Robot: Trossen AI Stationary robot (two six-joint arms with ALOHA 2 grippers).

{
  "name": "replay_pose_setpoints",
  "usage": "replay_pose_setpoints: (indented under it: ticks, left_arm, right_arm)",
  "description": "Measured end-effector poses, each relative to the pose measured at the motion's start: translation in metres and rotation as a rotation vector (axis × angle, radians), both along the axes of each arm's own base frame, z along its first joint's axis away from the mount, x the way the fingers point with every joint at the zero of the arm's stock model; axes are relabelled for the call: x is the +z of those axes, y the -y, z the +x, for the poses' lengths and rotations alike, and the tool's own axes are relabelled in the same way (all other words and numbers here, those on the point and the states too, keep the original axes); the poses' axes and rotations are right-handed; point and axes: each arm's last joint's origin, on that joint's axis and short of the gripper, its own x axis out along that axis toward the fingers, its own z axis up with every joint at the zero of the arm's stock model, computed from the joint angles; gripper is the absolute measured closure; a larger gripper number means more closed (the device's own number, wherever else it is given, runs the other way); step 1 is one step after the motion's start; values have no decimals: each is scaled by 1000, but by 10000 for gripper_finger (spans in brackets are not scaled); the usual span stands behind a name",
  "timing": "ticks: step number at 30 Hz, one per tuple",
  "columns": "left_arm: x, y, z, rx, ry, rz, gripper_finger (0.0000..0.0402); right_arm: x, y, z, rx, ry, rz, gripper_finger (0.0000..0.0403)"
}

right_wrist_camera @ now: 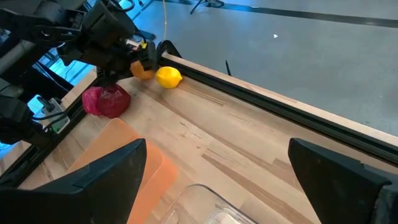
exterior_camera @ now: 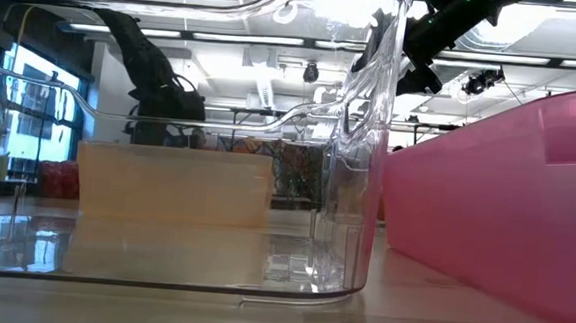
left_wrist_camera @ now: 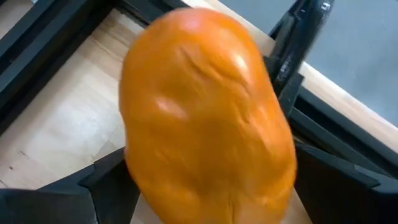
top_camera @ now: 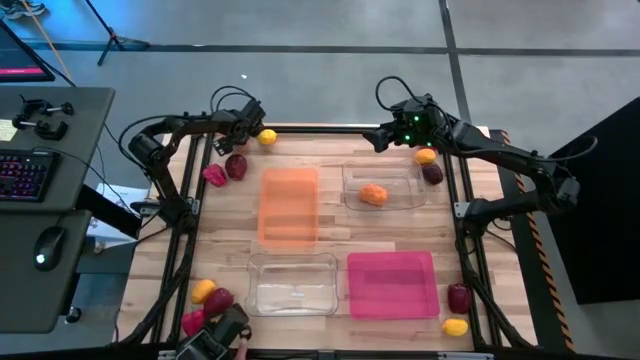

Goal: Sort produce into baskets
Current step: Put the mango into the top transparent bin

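Note:
My left gripper [top_camera: 250, 128] is at the table's far left corner, open around an orange round fruit [left_wrist_camera: 205, 118]. It also shows in the right wrist view [right_wrist_camera: 142, 70], beside a yellow lemon [right_wrist_camera: 168, 77]. My right gripper [top_camera: 385, 136] is open and empty above the far edge, its fingers wide apart in the right wrist view [right_wrist_camera: 217, 180]. An orange basket [top_camera: 289, 205] and a clear basket [top_camera: 410, 180] holding one orange fruit [top_camera: 373, 195] lie at the far side. Another clear basket [top_camera: 292, 283] and a magenta basket [top_camera: 392, 284] lie at the near side. My left gripper has the orange fruit between its two open fingers [left_wrist_camera: 99, 186], and the fruit fills the gap between them. The fingers come from the table's left, slanting down. Whether the fruit is clear of the table, I cannot tell.
A pink pepper [top_camera: 214, 175] and a maroon fruit [top_camera: 236, 166] lie at the far left. An orange [top_camera: 425, 155] and a maroon fruit [top_camera: 432, 173] lie at the far right. Up to three more pieces lie in each near corner [top_camera: 205, 300] [top_camera: 457, 310]. A black frame rail [right_wrist_camera: 267, 99] edges the table.

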Motion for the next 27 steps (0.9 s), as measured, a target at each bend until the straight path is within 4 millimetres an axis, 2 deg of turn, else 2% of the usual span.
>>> replay_pose_setpoints:
  ticks: [11,14,17,19,24,27]
  left_arm:
    - [0,-1,-1,-22,7,-17,54]
    - [-1,-1,-1,-67,25,-50,84]
    - [3,-1,-4,-152,-10,-75,139]
    - [9,-1,-8,-208,-26,-85,163]
    - [41,2,-16,-319,-5,-28,163]
    - [66,10,-15,-460,45,34,163]
  right_arm:
    - [-1,0,0,0,-6,4,22]
    - [-1,0,-1,0,-12,7,22]
    - [-1,0,-1,0,-14,8,22]
    - [-1,0,-1,0,-15,9,22]
    - [-1,0,-1,14,-25,-12,22]
    - [0,-1,0,47,-14,-15,22]
